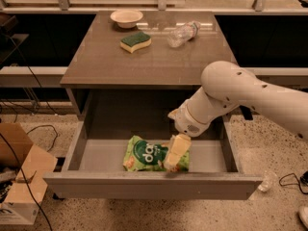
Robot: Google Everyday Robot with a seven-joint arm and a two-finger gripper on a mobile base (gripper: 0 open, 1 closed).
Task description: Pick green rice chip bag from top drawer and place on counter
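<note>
Near the front of the open top drawer (144, 186), the gripper (176, 152) meets the green rice chip bag (144, 154), likely to grasp it; whether it has closed cannot be told.

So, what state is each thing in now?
Wide grey top drawer: pulled open.
Crinkly light-green rice chip bag: lying flat in drawer.
Cream gripper: down at bag's right end.
Clear plastic bottle: on its side, on grey-brown counter.
Round cream bowl: upright.
Green-topped yellow sponge: green side up.

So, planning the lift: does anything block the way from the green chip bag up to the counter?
Nothing visible. The gripper is at the crinkly light-green chip bag in the open grey drawer; the near half of the glossy grey-brown counter is bare.
</note>
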